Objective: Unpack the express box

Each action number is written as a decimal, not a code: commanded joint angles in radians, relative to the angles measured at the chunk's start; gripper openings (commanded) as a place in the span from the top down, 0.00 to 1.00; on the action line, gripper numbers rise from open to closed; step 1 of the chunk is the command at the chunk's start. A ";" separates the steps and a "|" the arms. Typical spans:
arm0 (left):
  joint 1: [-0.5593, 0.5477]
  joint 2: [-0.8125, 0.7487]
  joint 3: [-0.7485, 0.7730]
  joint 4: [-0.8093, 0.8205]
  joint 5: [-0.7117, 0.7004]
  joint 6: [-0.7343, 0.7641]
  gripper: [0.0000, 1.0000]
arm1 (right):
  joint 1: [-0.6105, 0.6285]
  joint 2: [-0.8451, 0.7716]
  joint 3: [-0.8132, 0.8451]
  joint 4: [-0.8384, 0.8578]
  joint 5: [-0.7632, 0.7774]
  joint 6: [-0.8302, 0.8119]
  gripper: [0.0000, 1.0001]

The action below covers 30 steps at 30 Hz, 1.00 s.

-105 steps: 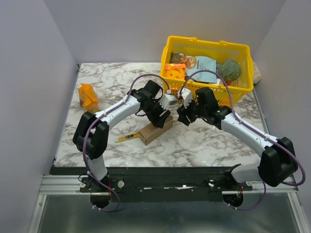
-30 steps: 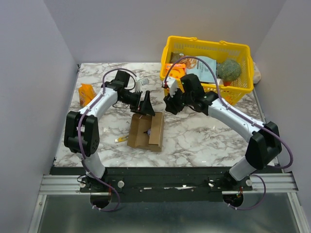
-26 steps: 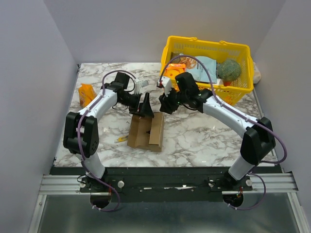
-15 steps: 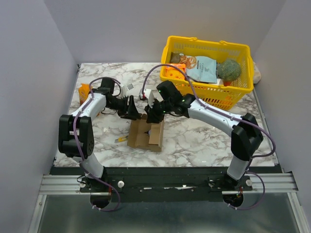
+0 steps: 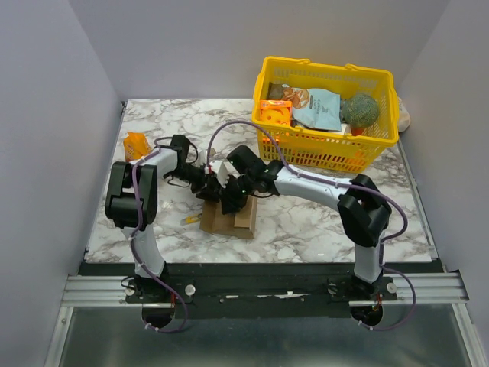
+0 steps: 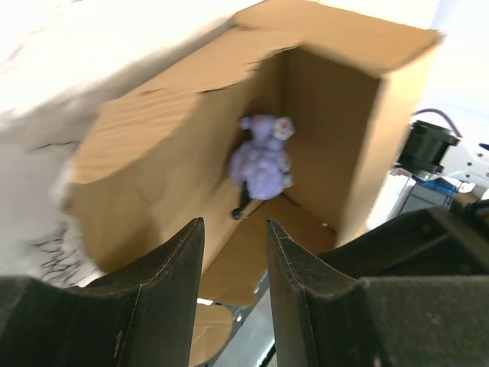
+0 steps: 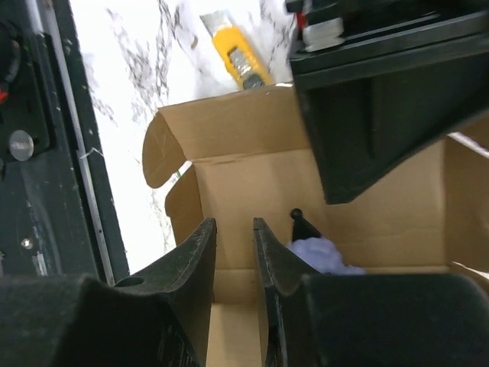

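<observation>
Hovering at the mouth of the box (image 5: pixel 233 219), both arms crowded one small opening. The box sat mid-bench (image 5: pixel 306 225) with its flaps open and a purple toy (image 6: pixel 263 160) tucked against an inner wall. The left gripper (image 5: pixel 208 186) showed a slim gap with nothing in it. The right gripper (image 7: pixel 234 223) was nearly pinched, with cardboard showing in the slot — I couldn't tell whether it had a flap. The danger, as I judged it: the two grippers could knock together, or shove the light box along instead of reaching the toy, and a flap could fold in and block the way. Around it lay a yellow cutter (image 7: pixel 241 57) just beside the box, an orange packet (image 5: pixel 137 145) off left and the basket (image 5: pixel 328 145) behind — none of them blocking.
</observation>
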 commanded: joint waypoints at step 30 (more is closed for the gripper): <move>-0.143 0.039 0.139 -0.134 -0.100 0.208 0.48 | -0.092 -0.403 -0.517 0.034 0.417 -0.327 0.59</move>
